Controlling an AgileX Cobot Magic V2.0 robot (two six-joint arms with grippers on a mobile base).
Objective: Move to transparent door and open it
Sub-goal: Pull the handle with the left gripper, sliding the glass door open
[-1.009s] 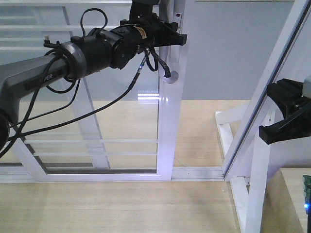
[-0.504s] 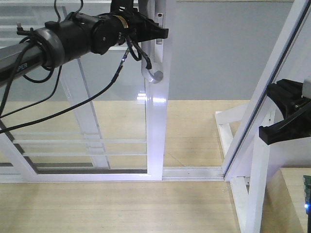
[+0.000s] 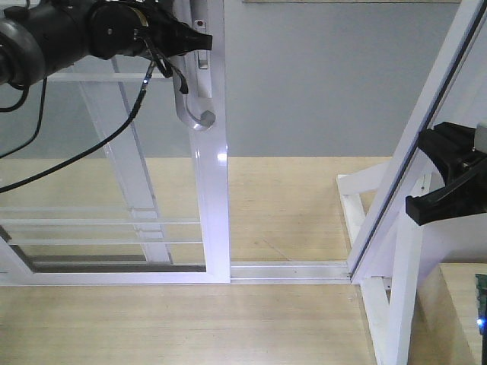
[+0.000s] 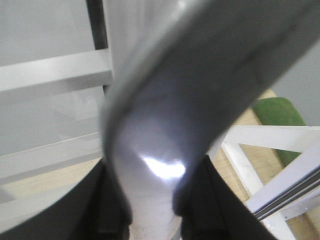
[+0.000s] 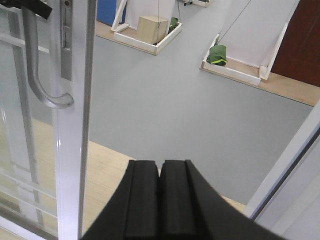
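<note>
Fingers (image 4: 107, 210) of the left gripper (image 4: 152, 212) were clenched on the curved grey handle (image 4: 200, 100), one on each side. Just right of them rose the white stile of the transparent door (image 3: 213, 190), its glass spreading leftward. Well to the right, the right gripper (image 5: 160, 200) hung empty with its fingers pressed together, near the outer frame post (image 3: 411, 152).

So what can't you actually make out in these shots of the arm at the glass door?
- Front view: the top of the transparent door is cut off by the upper edge, and the left gripper covers where it meets the handle.
- Left wrist view: the handle is a blur across the middle of the frame, with dark fingers beside it.
- Right wrist view: the green bundle is too small to identify.
</note>
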